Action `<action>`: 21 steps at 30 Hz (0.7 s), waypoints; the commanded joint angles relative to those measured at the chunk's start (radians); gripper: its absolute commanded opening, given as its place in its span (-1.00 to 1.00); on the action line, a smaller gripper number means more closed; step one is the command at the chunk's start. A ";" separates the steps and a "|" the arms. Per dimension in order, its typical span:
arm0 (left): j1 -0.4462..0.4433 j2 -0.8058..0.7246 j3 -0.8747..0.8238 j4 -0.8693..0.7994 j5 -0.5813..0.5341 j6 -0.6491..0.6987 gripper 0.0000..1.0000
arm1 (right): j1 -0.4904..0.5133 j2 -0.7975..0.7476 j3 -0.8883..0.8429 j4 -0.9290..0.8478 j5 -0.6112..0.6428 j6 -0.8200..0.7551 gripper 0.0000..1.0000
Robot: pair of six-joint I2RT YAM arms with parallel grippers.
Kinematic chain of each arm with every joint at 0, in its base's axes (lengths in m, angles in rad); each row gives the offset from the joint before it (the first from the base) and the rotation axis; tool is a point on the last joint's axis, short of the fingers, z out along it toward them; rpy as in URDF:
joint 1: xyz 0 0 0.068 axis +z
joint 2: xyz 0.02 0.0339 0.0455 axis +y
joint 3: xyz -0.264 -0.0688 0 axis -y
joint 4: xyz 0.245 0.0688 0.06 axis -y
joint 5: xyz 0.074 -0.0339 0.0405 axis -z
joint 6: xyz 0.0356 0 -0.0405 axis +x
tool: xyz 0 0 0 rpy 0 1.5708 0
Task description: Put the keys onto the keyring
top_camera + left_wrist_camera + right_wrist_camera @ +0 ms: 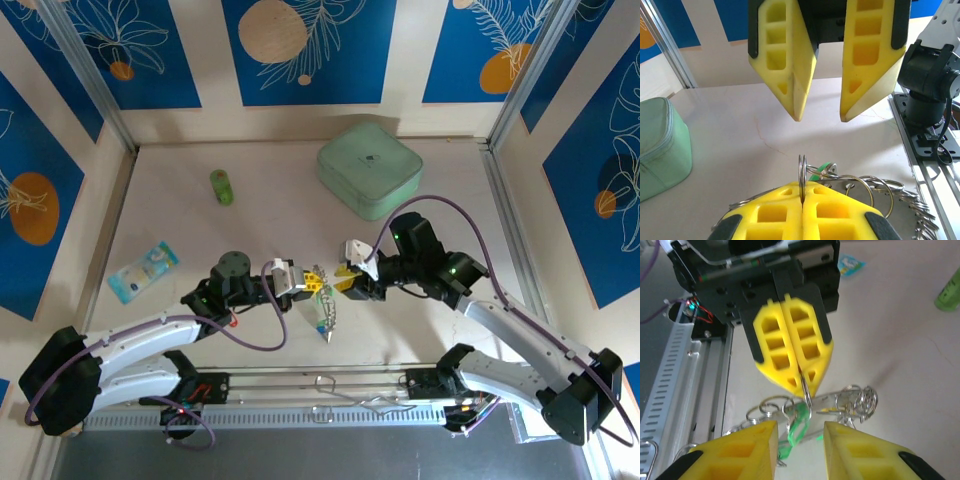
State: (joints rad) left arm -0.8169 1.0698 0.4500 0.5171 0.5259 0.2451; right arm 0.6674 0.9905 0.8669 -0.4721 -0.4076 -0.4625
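The keyring (325, 312), a bunch of silvery metal rings, hangs over the table's middle between the two arms. My left gripper (310, 281) is shut on one thin upright ring (802, 172) of it, the ring's edge standing up between the closed yellow fingers (775, 210). A bright green tag (800, 427) dangles from the bunch, and a bit of yellow tag (856, 413) shows further right. My right gripper (346, 279) faces the left one tip to tip, open, its fingers (752, 445) short of the hanging rings.
A pale green box (369, 168) stands at the back, a green cylinder (222, 187) at the back left, and a blue packet (143, 269) lies at the left. A metal rail (330, 392) runs along the near edge between the arm bases.
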 commanded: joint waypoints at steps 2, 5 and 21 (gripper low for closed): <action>-0.013 -0.010 0.004 0.062 0.042 0.024 -1.00 | 0.015 0.040 -0.007 0.077 -0.046 0.043 -0.43; -0.015 -0.008 0.005 0.064 0.048 0.023 -1.00 | 0.040 0.071 0.003 0.079 -0.023 0.029 -0.46; -0.018 -0.024 0.017 -0.027 -0.030 0.011 -0.25 | 0.059 0.114 0.050 0.011 0.018 -0.035 -1.00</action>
State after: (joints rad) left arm -0.8200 1.0691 0.4492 0.4995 0.5087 0.2443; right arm 0.7212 1.0988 0.8772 -0.4297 -0.4107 -0.4683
